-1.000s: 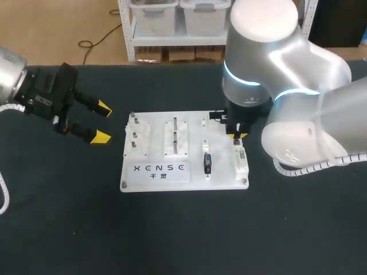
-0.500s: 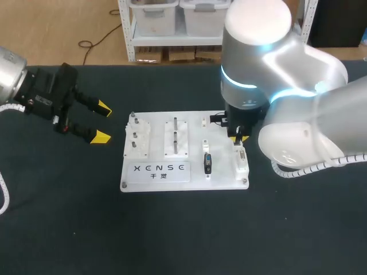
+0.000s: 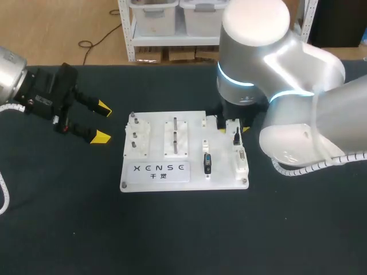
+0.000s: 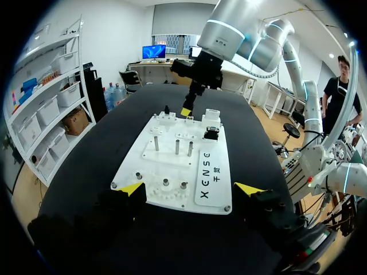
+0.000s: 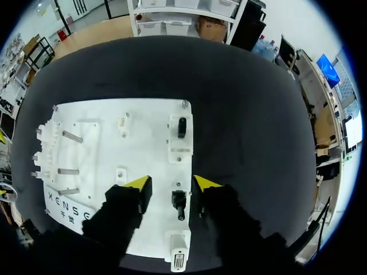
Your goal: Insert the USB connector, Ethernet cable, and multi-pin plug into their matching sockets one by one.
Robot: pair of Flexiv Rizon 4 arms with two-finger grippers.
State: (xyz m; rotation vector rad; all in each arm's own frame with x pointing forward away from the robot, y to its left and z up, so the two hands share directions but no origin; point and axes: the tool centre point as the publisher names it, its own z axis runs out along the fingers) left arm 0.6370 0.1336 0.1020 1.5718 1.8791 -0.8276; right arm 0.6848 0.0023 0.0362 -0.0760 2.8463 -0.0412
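The right arm (image 3: 269, 74) reaches over the far right corner of the white board (image 3: 221, 172), which lies flat on the dark surface (image 3: 172, 229). The right end effector (image 5: 172, 184) hangs above a black plug (image 5: 179, 203) set into the board near its right edge. Its fingers are apart, one on each side of the plug, with a gap on both sides. A second black connector (image 3: 207, 163) sits on the board nearer the middle. The left end effector (image 3: 102, 122) is off the board to its left, fingers spread wide, holding nothing.
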